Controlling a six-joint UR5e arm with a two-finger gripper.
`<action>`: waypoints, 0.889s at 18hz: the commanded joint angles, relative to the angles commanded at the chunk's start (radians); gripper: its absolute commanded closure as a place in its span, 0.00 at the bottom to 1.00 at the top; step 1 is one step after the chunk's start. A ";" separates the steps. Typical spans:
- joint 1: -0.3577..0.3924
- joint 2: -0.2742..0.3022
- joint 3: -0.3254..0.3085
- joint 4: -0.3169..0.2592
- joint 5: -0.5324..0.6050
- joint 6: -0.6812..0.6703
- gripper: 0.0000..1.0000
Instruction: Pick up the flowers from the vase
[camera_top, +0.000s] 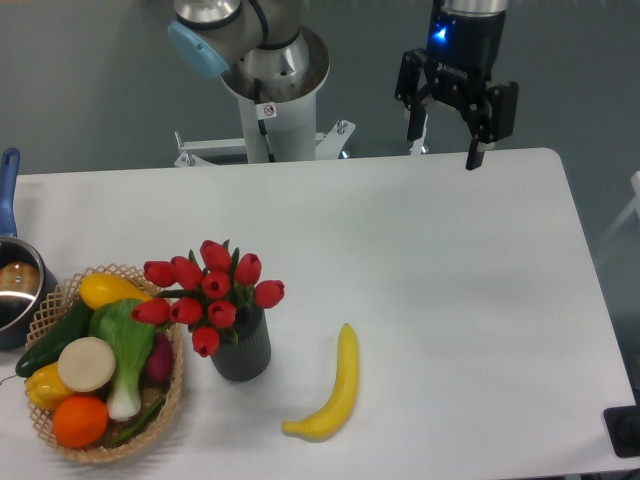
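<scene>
A UR5e arm's gripper (445, 148) hangs above the far edge of the white table (440, 260), its two fingers spread apart and holding nothing. A broad bare stretch of tabletop separates it from the flowers (212, 290), a bunch of red tulips standing in the ribbed dark grey vase (243, 348) near the front left. The stems rise roughly upright, the heads fanning wider than the vase mouth and leaning left over a wicker basket (172, 392) of produce just beside it. A banana (335, 390) lies to the vase's right, a pot (12, 290) at the left edge.
</scene>
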 joint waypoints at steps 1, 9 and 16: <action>0.000 0.002 0.002 0.000 0.000 -0.011 0.00; -0.002 0.000 -0.011 0.002 -0.058 -0.073 0.00; -0.008 0.032 -0.121 0.151 -0.170 -0.313 0.00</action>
